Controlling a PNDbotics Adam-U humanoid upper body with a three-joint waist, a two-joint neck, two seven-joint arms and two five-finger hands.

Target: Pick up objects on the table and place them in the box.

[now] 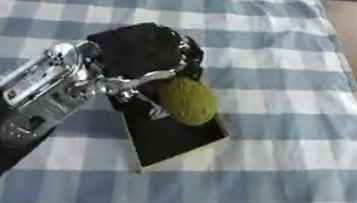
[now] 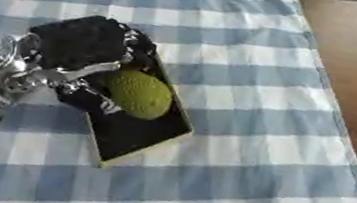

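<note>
1. A shallow black box (image 1: 172, 140) is laid flat on the checked cloth (image 1: 300, 142), its pale rim showing along the near edge, so that things can be lowered in from above.
2. A green ball (image 1: 188, 100) is held in the air above the box.
3. The left hand (image 1: 141, 50) is held over the far end of the box, back upward, with the arm brought in from the lower left.
4. Its fingers are curved down beside the ball, and a silver thumb or finger lies against the ball's near-left side.
5. By judgement, the step in hand is the placing of the ball.
6. The right hand is partly seen at the right edge.
</note>
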